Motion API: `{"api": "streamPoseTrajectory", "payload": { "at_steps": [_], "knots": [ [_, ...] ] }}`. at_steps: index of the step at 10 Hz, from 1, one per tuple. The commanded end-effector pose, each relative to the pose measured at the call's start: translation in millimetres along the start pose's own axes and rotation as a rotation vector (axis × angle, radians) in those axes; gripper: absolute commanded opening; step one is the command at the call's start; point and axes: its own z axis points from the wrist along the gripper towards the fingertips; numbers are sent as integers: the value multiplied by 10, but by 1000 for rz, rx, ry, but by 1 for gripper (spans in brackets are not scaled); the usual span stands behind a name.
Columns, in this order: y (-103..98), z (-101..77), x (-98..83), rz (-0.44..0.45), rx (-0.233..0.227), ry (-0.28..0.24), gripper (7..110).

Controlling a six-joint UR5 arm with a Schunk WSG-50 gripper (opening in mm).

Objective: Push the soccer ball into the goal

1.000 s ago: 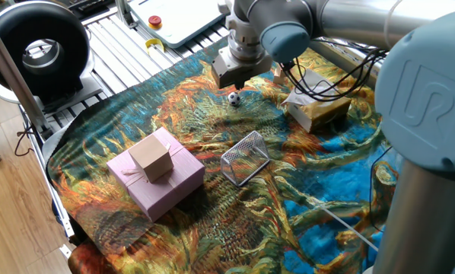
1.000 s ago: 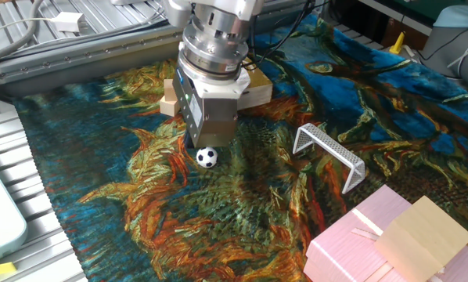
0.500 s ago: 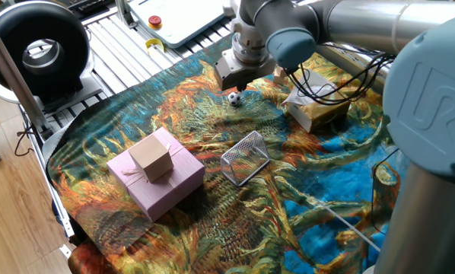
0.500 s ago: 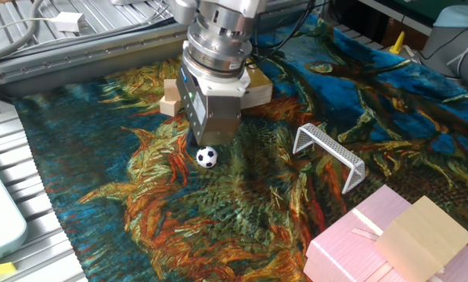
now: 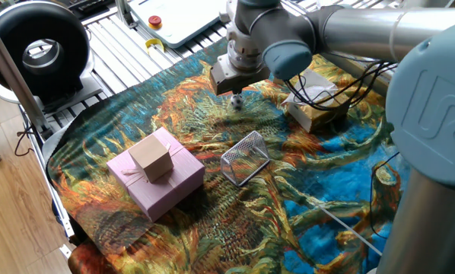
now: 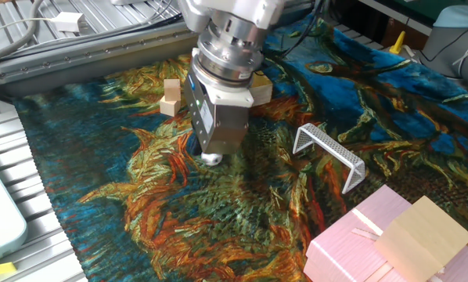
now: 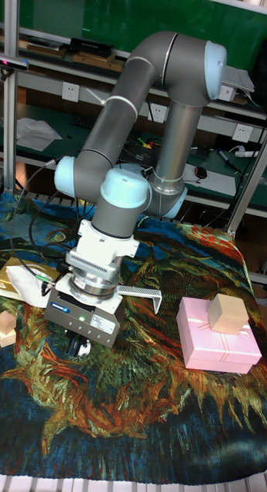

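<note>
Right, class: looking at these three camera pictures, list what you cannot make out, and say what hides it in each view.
- Soccer ball: mostly covered by the gripper in the other fixed view; a sliver shows in the tall fixed view.
- Gripper fingers: partly hidden under its body in every view, but nearly shut.
- Goal: partly behind the arm in the tall fixed view.

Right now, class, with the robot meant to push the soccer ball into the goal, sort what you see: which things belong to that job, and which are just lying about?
Belonging to the job:
- soccer ball, just under the gripper
- goal
- gripper, low over the ball

Just lying about:
- pink gift box
- small cardboard box on top of it
- tan wooden cube
- black fan
</note>
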Motion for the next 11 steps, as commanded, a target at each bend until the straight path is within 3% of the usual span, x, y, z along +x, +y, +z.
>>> {"api": "streamPoseTrajectory", "payload": {
  "at_steps": [1, 5, 8, 10, 11],
  "knots": [
    [63, -27, 18, 19, -8, -5, 7],
    [-106, -238, -141, -40, 17, 19, 7],
    [-147, -297, -378, -78, 16, 44, 7],
    [-155, -298, -364, -106, 19, 50, 7],
    [-106, -300, -322, -114, -2, 66, 7]
  ]
}}
